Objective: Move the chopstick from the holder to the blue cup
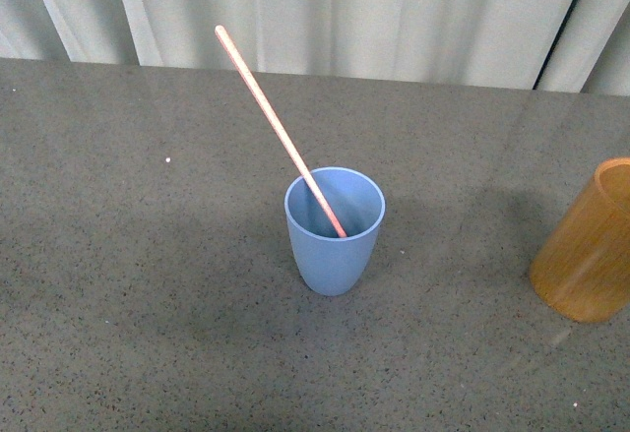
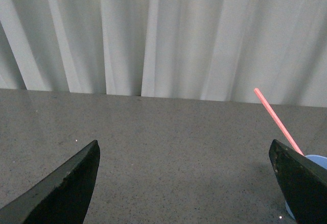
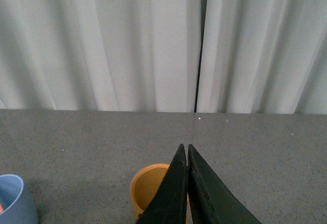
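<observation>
The blue cup [image 1: 334, 231] stands upright mid-table in the front view. One pinkish-red chopstick [image 1: 277, 126] stands in it, leaning up toward the far left. The orange-brown wooden holder [image 1: 588, 246] stands at the right edge, cut off by the frame. Neither gripper shows in the front view. In the left wrist view my left gripper [image 2: 185, 150] is open and empty over bare table, with the chopstick [image 2: 276, 119] and a sliver of the blue cup [image 2: 312, 158] beside one finger. In the right wrist view my right gripper [image 3: 185, 147] is shut and empty above the holder [image 3: 146, 185]; the blue cup [image 3: 14, 199] is off to one side.
The grey speckled tabletop [image 1: 148, 255] ends at its far edge against a pale pleated curtain [image 1: 325, 9].
</observation>
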`<state>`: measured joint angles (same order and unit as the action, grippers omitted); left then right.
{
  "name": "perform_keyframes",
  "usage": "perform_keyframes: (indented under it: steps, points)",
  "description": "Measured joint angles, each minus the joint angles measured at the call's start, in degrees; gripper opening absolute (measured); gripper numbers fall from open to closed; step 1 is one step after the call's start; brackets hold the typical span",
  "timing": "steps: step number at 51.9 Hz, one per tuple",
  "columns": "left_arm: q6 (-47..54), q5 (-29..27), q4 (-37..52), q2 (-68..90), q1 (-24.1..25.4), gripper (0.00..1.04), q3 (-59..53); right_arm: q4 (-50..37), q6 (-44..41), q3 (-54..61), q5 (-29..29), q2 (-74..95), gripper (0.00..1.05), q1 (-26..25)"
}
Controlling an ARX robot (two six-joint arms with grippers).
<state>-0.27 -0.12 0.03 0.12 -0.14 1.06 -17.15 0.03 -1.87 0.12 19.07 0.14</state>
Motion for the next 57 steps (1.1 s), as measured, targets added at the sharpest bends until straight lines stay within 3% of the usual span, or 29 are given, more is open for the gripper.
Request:
perform_keyframes:
  steps: [30,35,48,57]
  points:
    - [0.0,-0.02,0.0,0.0,0.0,0.98,0.0,6.95,0.0,0.87,-0.02,-9.11,0.01,-0.02]
    - [0.0,-0.02,0.0,0.0,0.0,0.98,0.0,16.63,0.02,0.85,-0.02,-17.05,0.01,-0.02]
    - [0.0,-0.02,0.0,-0.04,0.0,0.98,0.0,17.05,0.0,0.85,-0.02,-18.82,0.01,0.0]
    - [0.0,-0.02,-0.02,-0.04,0.0,0.98,0.0,17.05,0.0,0.85,-0.02,-18.82,0.27,0.0]
